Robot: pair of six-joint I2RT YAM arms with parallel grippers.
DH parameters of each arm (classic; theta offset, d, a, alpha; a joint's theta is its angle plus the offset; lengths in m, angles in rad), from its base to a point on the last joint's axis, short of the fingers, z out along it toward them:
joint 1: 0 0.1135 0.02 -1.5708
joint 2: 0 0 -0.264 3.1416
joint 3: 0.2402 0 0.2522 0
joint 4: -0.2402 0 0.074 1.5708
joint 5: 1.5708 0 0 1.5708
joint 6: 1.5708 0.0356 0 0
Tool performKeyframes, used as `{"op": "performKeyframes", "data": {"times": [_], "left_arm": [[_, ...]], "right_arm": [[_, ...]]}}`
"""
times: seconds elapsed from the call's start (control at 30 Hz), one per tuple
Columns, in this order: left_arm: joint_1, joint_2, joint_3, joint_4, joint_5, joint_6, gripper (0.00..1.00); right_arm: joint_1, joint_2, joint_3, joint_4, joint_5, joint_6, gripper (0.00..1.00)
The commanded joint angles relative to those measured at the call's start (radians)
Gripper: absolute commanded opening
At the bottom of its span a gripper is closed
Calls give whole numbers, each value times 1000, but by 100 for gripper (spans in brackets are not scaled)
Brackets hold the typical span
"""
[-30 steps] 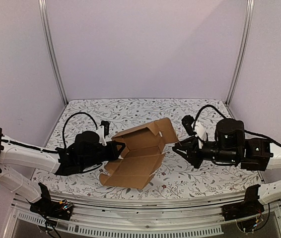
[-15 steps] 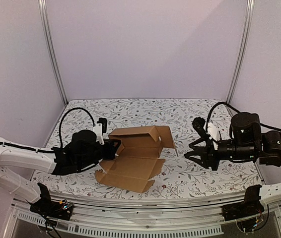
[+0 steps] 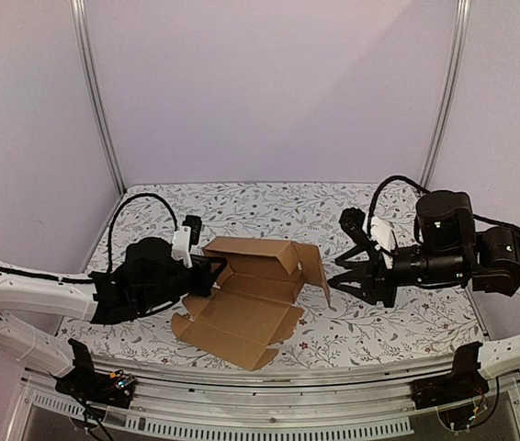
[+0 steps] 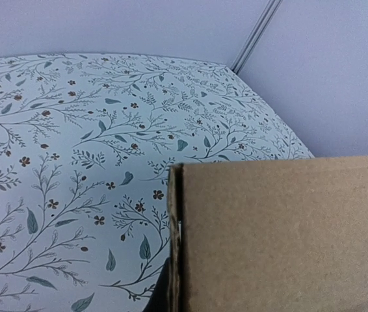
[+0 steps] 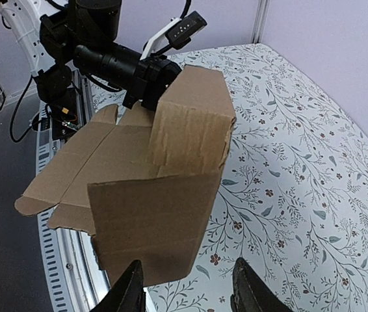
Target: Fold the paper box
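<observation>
The paper box (image 3: 251,294) is a brown cardboard sheet, partly folded, in the middle of the table. Its back wall and right flap stand up and its front panel lies flat. My left gripper (image 3: 216,272) is shut on the box's left wall. In the left wrist view the cardboard (image 4: 281,234) fills the lower right and hides my fingers. My right gripper (image 3: 335,276) is open just right of the standing right flap (image 5: 151,227). Its two fingertips (image 5: 129,294) sit wide apart below that flap, with nothing between them.
A floral cloth (image 3: 370,322) covers the table. Purple walls with metal posts (image 3: 99,101) close in the back and sides. A metal rail (image 3: 269,377) runs along the near edge. The left arm (image 5: 106,52) shows behind the box in the right wrist view.
The right gripper drew back to the right, then returned to the box's right flap, open throughout. The box stayed about in place with the left gripper, and its right flap swung lower.
</observation>
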Motion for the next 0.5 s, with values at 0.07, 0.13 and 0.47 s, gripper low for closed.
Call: {"op": "performKeyframes", "data": {"times": [0.07,0.13,0.47], "left_arm": [[2,-11,-10,11,26,25,0],[1,-11,-11,10,24,26,0],[1,-12,-6,-2,19,41,0]], "right_arm": [[6,59,61,67,-118,-16,44],[6,81,70,82,-146,-9,44],[7,187,92,150,-195,24,43]]}}
